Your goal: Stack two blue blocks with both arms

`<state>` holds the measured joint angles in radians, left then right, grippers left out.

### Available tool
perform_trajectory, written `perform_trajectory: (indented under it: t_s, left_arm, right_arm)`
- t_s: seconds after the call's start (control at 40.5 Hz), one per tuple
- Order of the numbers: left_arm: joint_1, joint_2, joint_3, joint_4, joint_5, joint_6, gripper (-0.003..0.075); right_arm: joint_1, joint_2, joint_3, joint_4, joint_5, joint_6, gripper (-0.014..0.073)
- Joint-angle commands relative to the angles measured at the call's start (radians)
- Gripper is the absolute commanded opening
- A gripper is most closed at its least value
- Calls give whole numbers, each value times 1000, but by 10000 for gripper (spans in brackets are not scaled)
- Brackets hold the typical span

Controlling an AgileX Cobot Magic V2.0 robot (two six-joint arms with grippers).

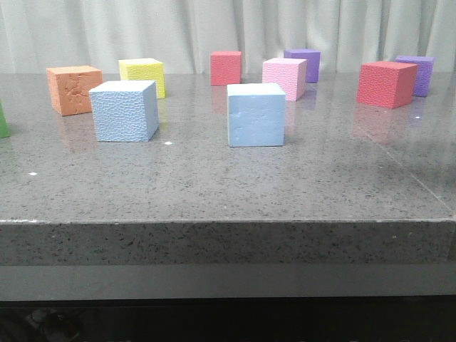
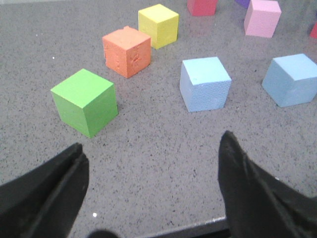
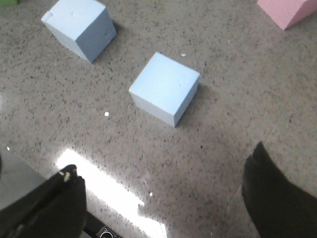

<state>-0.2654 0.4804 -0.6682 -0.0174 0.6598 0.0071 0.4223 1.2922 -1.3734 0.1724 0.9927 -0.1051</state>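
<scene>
Two light blue blocks stand apart on the grey table: one at left-centre (image 1: 125,110) (image 2: 205,83) (image 3: 79,27), the other in the middle (image 1: 256,114) (image 2: 291,79) (image 3: 165,88). Neither arm shows in the front view. In the left wrist view my left gripper (image 2: 153,158) is open over bare table near the front edge, short of the left blue block. In the right wrist view my right gripper (image 3: 161,171) is open and empty too, above the table short of the middle blue block.
Other cubes surround the blue ones: green (image 2: 85,101) near the left edge, orange (image 1: 74,89), yellow (image 1: 142,75), red (image 1: 226,68), pink (image 1: 285,77), two purple (image 1: 302,64) (image 1: 415,74) and another red (image 1: 386,83) along the back. The table's front edge (image 1: 228,222) is close.
</scene>
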Motion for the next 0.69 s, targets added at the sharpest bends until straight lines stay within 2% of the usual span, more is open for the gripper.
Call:
perform_trajectory:
  t_s: [0.0,0.345,0.568,0.666]
  left_arm:
    - [-8,13,-35,-1,-99,-7,536]
    - [-8,21,-37,-3,-140,-2,536]
    - [-77,135,-112,-95,-155,122,543]
    - [-134,224,-174,-87,-140,132,590]
  right_arm:
    - [-2,-123,103,-14,-97,7,643]
    - [-2,-330,400,-54,-191,10,643]
    - [-2,-347,426,-54,-160,10,643]
    - [-2,-346,426,-54,-153,10,643]
